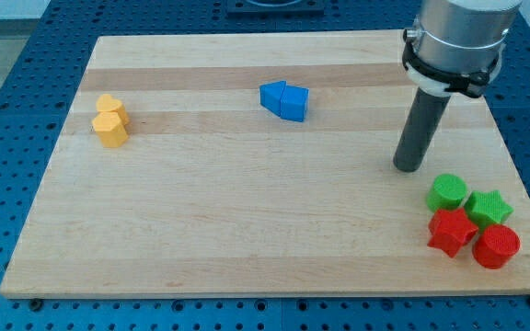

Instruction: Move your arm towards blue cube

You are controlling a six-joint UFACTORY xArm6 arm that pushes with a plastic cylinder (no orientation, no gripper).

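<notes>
Camera view: pale wooden tabletop.
Tool: my tip, a bare rod holding nothing, at the view's right.
Blue cube: upper centre, touching a blue wedge-like block.
Path: clear wood between.
Near tip: green and red blocks.
Far left: two yellow blocks.

This is a robotics lab bench, set up for a pushing experiment. A pale wooden table lies on a blue perforated base plate with a regular grid of mounting holes, the kind used to bolt down test rigs. A grey metal robot arm with a dark rod stands over it. Small coloured plastic blocks serve as test objects, plain and toy-like.
</notes>
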